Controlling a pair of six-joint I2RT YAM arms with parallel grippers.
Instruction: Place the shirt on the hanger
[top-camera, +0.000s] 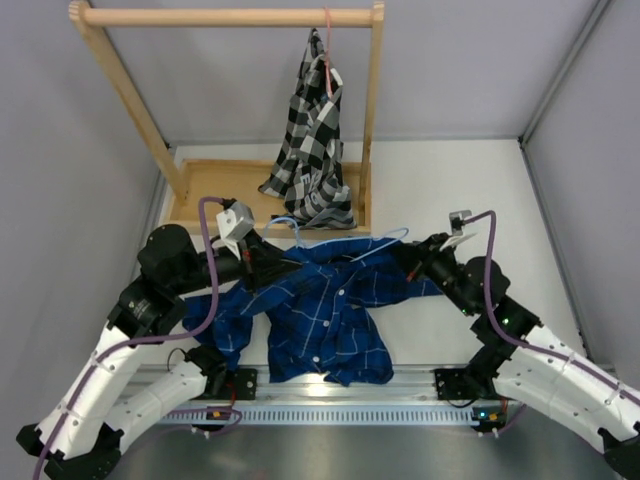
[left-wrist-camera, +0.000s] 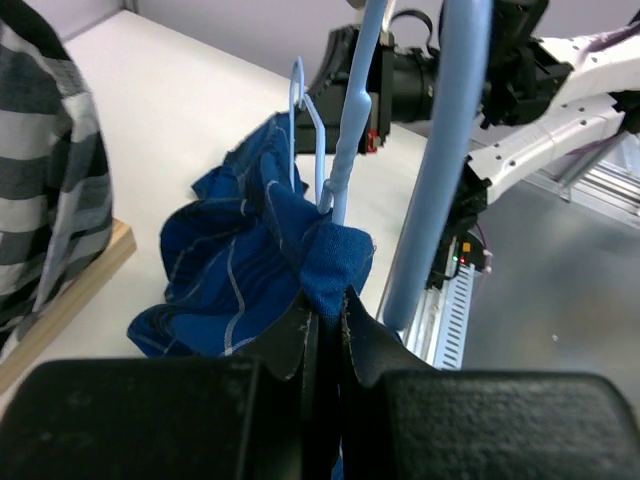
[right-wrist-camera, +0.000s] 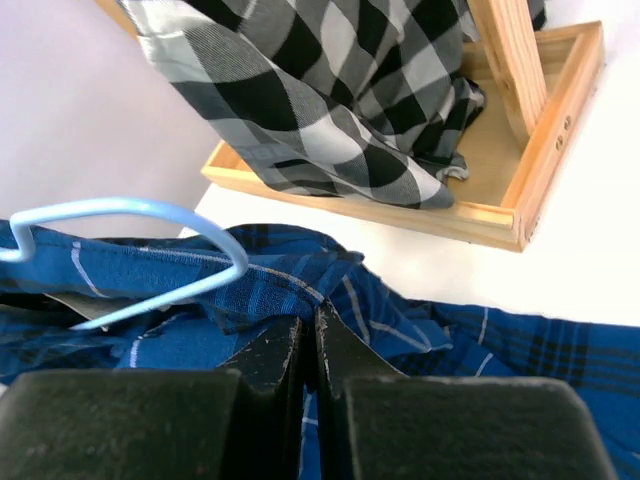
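We see the blue shirt (top-camera: 325, 310) held up above the table (top-camera: 450, 190) between our two arms. Our left gripper (left-wrist-camera: 325, 300) pinches one side tight, and our right gripper (right-wrist-camera: 308, 325) pinches the other. The light-blue hanger (top-camera: 385, 240) pokes out of its top edge. Just behind, a checked shirt (top-camera: 312, 140) hangs from the wooden rack (top-camera: 230, 17), close to the hook.

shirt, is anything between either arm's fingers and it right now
Nothing visible does. The left fingers are shut on a bunched fold of the shirt, and the right fingers are shut on its fabric just below the hanger.
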